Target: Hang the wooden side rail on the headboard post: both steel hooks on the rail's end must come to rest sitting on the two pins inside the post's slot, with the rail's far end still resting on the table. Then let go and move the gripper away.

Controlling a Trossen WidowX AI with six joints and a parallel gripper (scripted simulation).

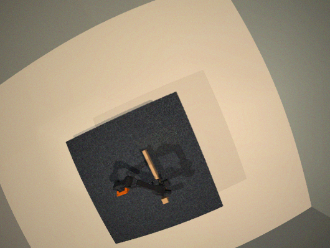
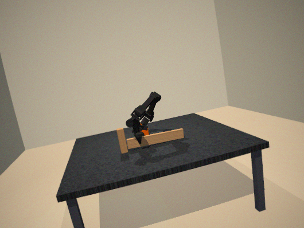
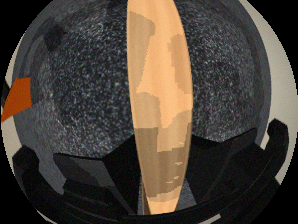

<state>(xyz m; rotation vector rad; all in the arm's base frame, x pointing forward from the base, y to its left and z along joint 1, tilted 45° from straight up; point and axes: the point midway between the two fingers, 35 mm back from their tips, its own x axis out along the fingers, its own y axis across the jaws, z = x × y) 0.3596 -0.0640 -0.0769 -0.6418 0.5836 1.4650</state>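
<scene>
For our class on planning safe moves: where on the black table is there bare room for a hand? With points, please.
Between the wooden rail (image 1: 150, 164) (image 2: 164, 137) (image 3: 162, 65) and the table's far-right corner looks free; crowded around the black gripper (image 1: 157, 181) (image 2: 140, 141) (image 3: 162, 175).
</scene>
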